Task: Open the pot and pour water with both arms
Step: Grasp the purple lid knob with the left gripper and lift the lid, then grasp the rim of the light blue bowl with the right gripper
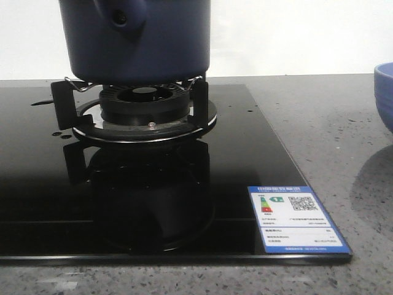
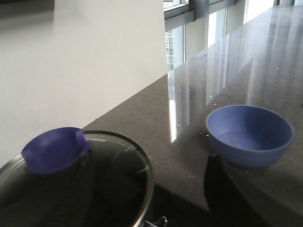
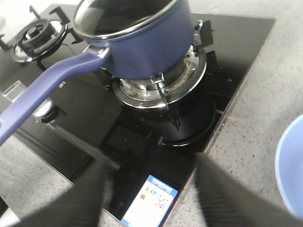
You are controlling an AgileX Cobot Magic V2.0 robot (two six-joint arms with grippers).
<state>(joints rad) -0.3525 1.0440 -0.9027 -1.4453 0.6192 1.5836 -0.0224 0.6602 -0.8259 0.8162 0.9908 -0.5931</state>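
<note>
The dark navy pot (image 1: 138, 40) stands on the gas burner (image 1: 144, 110), its holed stub facing the front camera. In the right wrist view the pot (image 3: 142, 47) shows its long purple-blue handle (image 3: 45, 97). A glass lid (image 2: 118, 175) with a blue knob (image 2: 54, 149) lies on it. My left gripper (image 2: 151, 203) is open above the lid's edge; one finger (image 2: 71, 198) is just beside the knob, the other (image 2: 232, 194) over the counter. My right gripper (image 3: 151, 208) is open and empty, high above the hob's front corner. Neither gripper shows in the front view.
A lighter blue bowl (image 2: 250, 135) sits on the grey stone counter to the pot's right, and shows at the front view's right edge (image 1: 385, 95). The black glass hob (image 1: 49, 184) bears a blue-and-white label (image 1: 298, 218). A second burner (image 3: 38, 35) lies beyond.
</note>
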